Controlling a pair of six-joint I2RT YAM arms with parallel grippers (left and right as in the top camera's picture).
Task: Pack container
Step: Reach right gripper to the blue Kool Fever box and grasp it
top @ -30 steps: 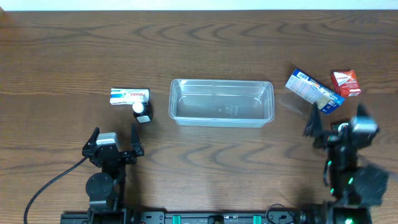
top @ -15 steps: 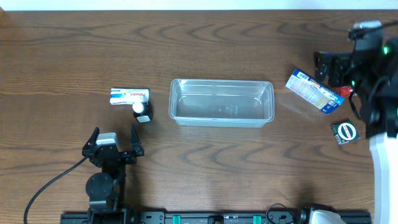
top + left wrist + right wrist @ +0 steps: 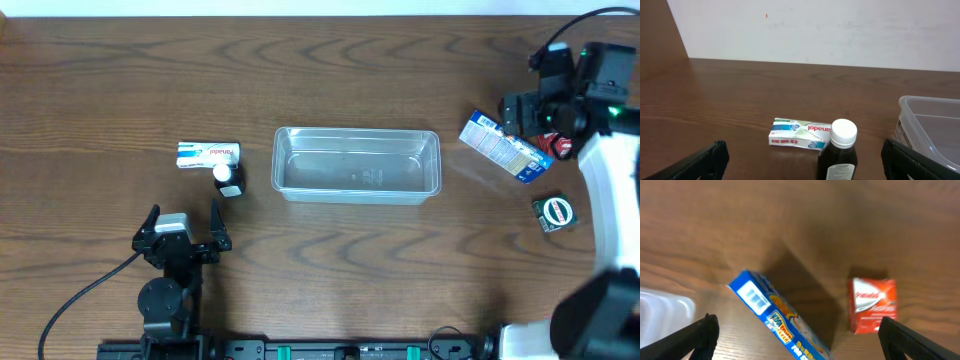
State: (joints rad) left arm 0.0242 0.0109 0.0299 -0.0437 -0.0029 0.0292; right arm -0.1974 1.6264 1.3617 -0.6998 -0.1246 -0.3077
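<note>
Legibly, white box (image 3: 799, 134) reads "Panadol". Container (image 3: 356, 131) lies between left gripper (image 3: 184, 218) and right gripper (image 3: 797, 332), both spread, touching neither.

Table (image 3: 100, 90): dark brown wood-grain top, filling nearly the whole overhead view. Wall (image 3: 840, 30): plain white, rising behind the table's far edge. A small reddish mark (image 3: 767, 15) sits high on the wall. A brown panel (image 3: 657, 35) stands at the table's left end, meeting the wall. Lighting: even, soft sheen on the table top
</note>
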